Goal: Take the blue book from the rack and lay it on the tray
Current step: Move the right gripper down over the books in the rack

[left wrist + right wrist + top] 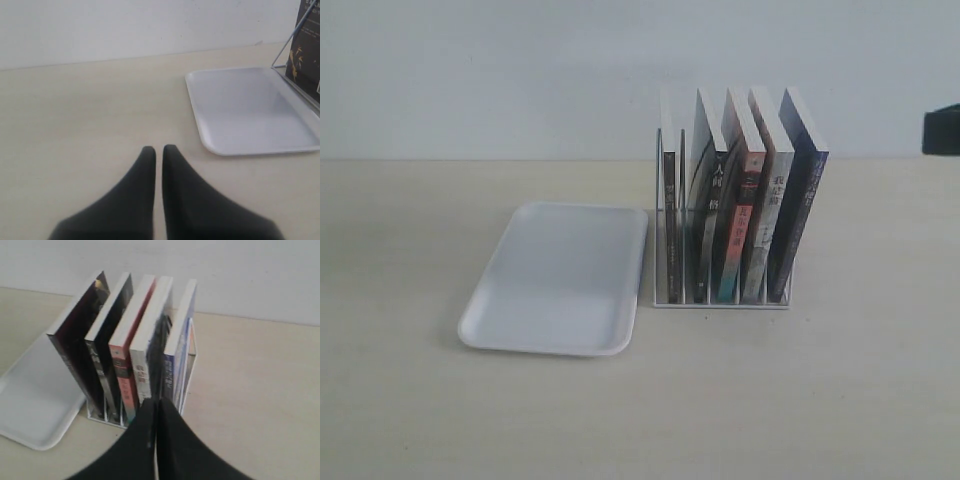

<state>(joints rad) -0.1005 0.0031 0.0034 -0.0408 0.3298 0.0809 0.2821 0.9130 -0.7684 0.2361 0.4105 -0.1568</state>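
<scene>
The blue book (798, 225) stands upright in the rightmost slot of the rack (720, 301), its dark spine facing the front. The white tray (555, 275) lies flat just left of the rack with nothing on it. In the right wrist view my right gripper (156, 402) is shut and holds nothing. It is moving, high up and well right of the rack (192, 347), still away from the blue book (175, 360). My left gripper (159, 150) is shut with nothing in it, low over bare table, apart from the tray (250, 107).
Several other books fill the remaining slots, among them a red-spined one (737, 230) and a black one (669, 215). A dark shape (941, 130) shows at the right edge. A pale wall runs behind the table.
</scene>
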